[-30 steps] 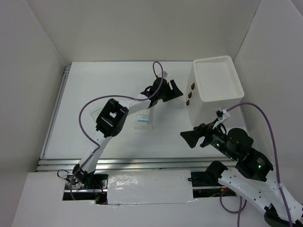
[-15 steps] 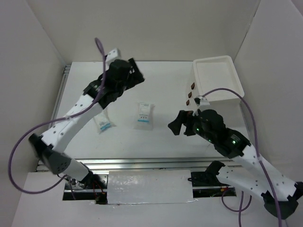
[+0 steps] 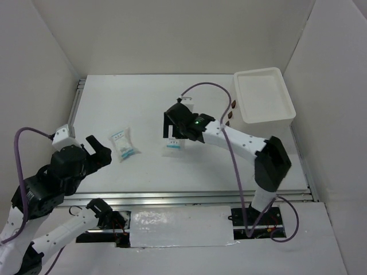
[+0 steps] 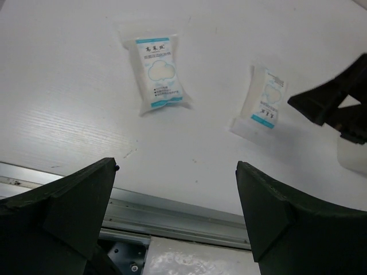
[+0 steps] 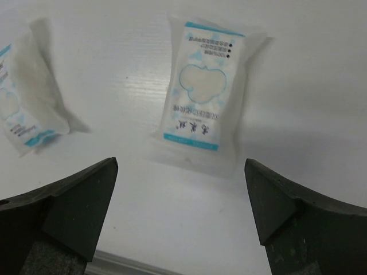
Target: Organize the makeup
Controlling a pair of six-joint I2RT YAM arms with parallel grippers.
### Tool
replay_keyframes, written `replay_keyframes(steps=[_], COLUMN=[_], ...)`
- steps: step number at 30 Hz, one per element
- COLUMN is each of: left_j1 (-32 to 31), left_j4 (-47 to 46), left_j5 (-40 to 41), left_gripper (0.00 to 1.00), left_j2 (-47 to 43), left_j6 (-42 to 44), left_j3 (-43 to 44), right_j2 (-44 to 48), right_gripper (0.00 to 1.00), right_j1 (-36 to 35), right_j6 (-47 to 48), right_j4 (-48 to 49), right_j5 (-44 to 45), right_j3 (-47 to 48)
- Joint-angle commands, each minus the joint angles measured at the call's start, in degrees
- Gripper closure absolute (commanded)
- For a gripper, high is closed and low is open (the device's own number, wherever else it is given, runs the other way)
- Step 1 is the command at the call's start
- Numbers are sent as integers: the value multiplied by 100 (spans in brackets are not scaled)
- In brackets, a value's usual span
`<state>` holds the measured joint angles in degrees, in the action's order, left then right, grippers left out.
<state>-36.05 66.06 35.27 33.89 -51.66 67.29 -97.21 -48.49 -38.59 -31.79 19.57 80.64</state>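
Two white-and-light-blue packets lie flat on the table. One [image 3: 123, 143] is left of centre and also shows in the left wrist view [image 4: 156, 74] and the right wrist view [image 5: 26, 114]. The other [image 3: 174, 144] is at the centre and shows in both wrist views too [image 4: 264, 100] [image 5: 206, 94]. My right gripper [image 3: 171, 129] [image 5: 180, 172] is open and empty, hovering just over the centre packet. My left gripper [image 3: 100, 150] [image 4: 176, 166] is open and empty, near the front left, short of the left packet. Sponges, palettes and the pencil are out of view.
The big white drawer box [image 3: 264, 97] stands at the back right, with small brown knobs [image 3: 229, 114] on its left face. A metal rail [image 3: 172, 197] runs along the table's front edge. White walls close in the left, back and right.
My left arm has pulled back from the far middle to the near left. My right arm has reached out from the near right to above the centre packet. The packets lie about where they were.
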Motion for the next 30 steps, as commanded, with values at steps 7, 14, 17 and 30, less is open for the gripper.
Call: replay_keyframes(steps=[7,14,17,30], left_j1=[2,2,2,2], left_j4=[-471,-532,-630,-595], left_j5=[-222,-310,-468,-398], left_gripper=[1,1,0,0], left_j2=[-444,-409,-445,-620], left_j6=[763,771,789,710], left_j3=[-550,-594,-673,-682], right_j2=[-2240,-2548,-2663,-2163], right_gripper=[0,0,1,44], right_j1=[172,279,296,279], right_j6=[-404,-422,-386,35], right_j4=[-460,-205,-134,-152], right_j5=[126,-111,-217,-244], right_j3=[1560,1375,1366,1349])
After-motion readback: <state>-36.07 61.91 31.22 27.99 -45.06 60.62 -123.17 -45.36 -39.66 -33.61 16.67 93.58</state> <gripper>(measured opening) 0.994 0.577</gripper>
